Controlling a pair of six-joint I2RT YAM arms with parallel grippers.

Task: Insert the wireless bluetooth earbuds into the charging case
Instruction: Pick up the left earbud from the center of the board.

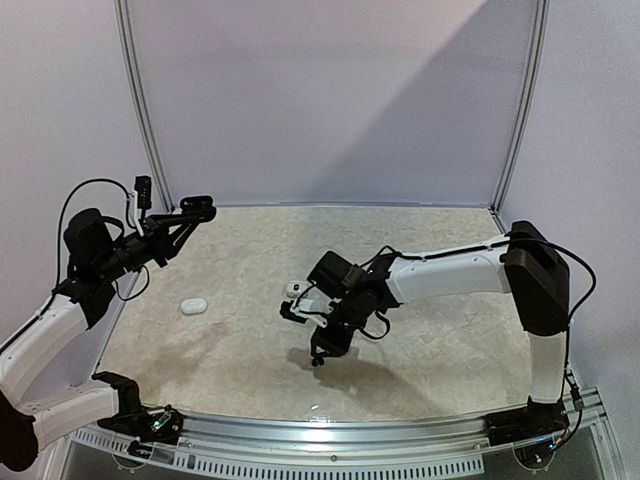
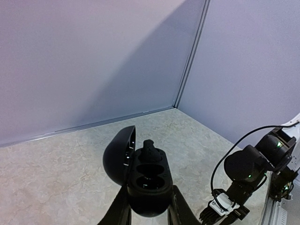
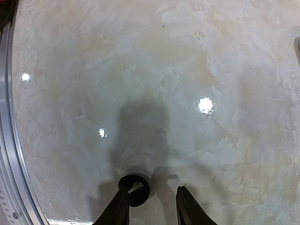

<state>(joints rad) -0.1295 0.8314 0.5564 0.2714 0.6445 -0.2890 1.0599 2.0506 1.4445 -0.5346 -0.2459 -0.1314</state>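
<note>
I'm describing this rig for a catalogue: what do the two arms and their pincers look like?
Both the left arm and right arm have glossy white tubular links joined by bulky black motor housings, with thin black cables looping outside. The left pincer and right pincer are black, each with two slim tapering fingers.

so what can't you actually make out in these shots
right wrist: black earbud partly behind a finger of the right tool; gripped or loose, unclear
top: that earbud lost against the right tool; white case too small to tell open or shut
left wrist: black case slots too dark to read
</note>
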